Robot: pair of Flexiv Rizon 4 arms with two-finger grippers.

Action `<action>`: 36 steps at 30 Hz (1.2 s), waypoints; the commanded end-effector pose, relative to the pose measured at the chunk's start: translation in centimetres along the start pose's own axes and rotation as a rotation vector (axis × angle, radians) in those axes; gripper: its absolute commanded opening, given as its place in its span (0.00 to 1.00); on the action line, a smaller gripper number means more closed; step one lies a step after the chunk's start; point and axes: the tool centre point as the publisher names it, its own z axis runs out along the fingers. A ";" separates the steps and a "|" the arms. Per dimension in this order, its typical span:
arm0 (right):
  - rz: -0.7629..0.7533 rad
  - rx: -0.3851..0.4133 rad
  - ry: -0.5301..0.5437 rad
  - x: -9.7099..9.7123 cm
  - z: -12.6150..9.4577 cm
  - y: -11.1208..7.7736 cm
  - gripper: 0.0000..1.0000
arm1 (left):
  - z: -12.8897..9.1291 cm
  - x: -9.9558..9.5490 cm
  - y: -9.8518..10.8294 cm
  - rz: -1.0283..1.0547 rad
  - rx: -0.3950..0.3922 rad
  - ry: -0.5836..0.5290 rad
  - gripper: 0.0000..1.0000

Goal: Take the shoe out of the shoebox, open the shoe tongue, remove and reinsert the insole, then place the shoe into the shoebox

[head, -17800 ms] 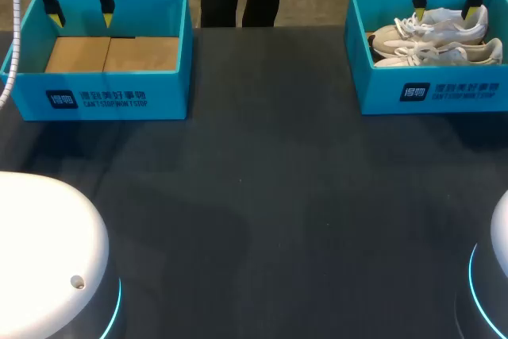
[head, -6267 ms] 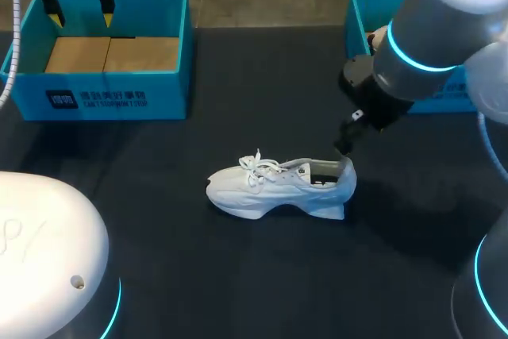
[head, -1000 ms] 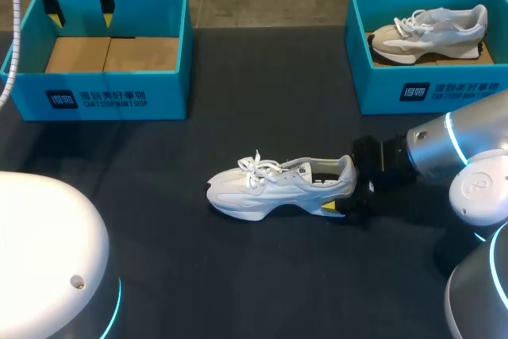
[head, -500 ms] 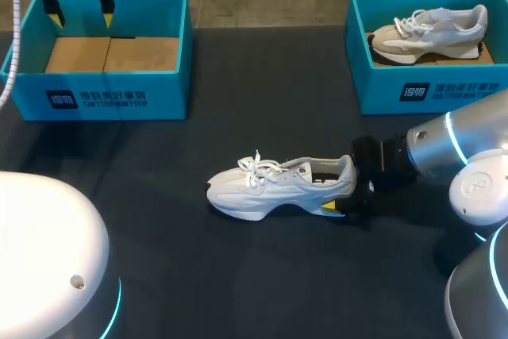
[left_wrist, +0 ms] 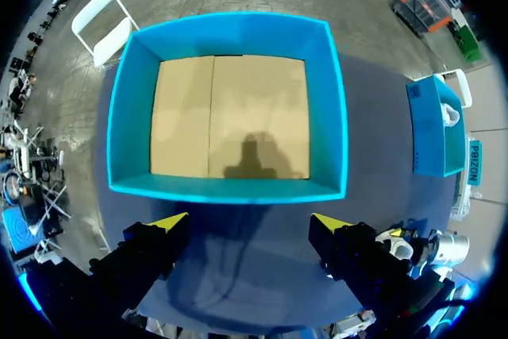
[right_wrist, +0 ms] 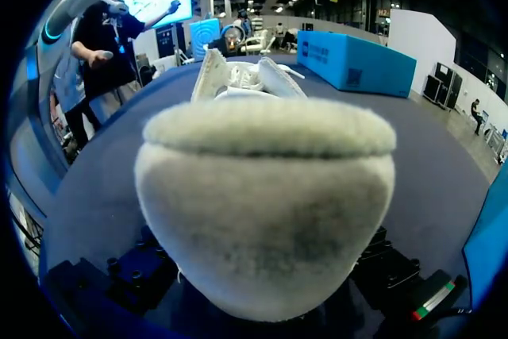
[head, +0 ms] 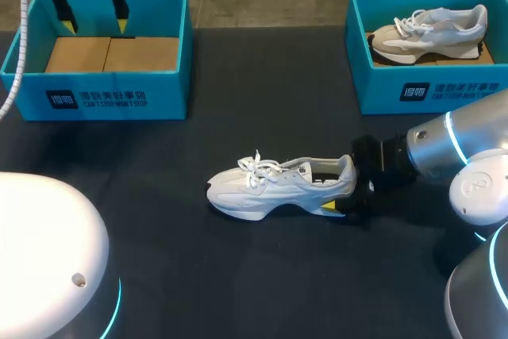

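Mid-table: the white shoe [head: 274, 186] is lying upright on its sole on the table [head: 238, 283], toe toward my left, laces loose over the tongue. It is out of the box. The tongue is not yet opened but the insole is partly visible.

The right gripper [head: 348, 194] is sitting at the heel. In the right wrist view the heel is filling the space ahead of it. Whether it is actually clamping the heel, I cannot tell.

Far right: the right shoebox [head: 429, 89] is holding a second shoe [head: 429, 28].

Far left: the left gripper [left_wrist: 246, 224] is hovering over the empty left shoebox [head: 103, 101], fingers spread wide, holding nothing.

Risk, as I am judging it: if the heel is only loosely held, pulling on the tongue could be dragging or tipping the shoe. The loose laces could be snagging a finger.
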 end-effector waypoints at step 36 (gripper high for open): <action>0.000 0.002 -0.002 -0.5 0.4 -0.4 0.00 | 4.8 23.7 15.5 0.130 0.054 0.059 1.00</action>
